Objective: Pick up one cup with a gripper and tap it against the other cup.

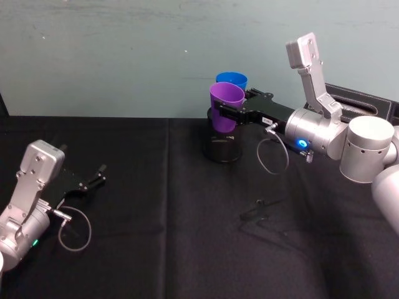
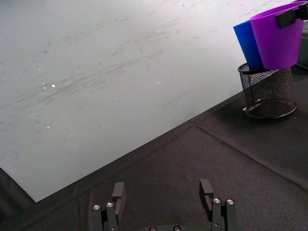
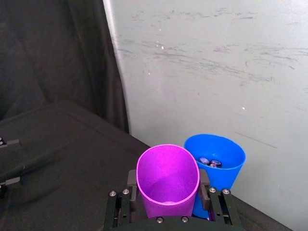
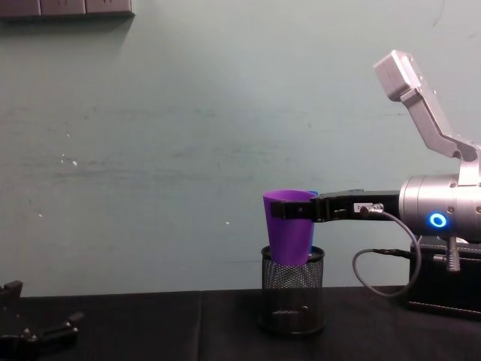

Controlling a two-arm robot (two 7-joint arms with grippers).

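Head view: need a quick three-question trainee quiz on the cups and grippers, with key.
1. True or false: the right gripper is shut on the purple cup.
2. Where is the blue cup? A) upright, just beyond the purple cup; B) tipped on its side; C) stacked inside the purple cup.
3. Fill in: the left gripper, low at the robot's left, has its fingers ___.
Key: 1 true; 2 A; 3 open.

One cup (image 1: 225, 97) just before the other cup (image 1: 232, 79), both over the mesh holder (image 1: 222, 148).
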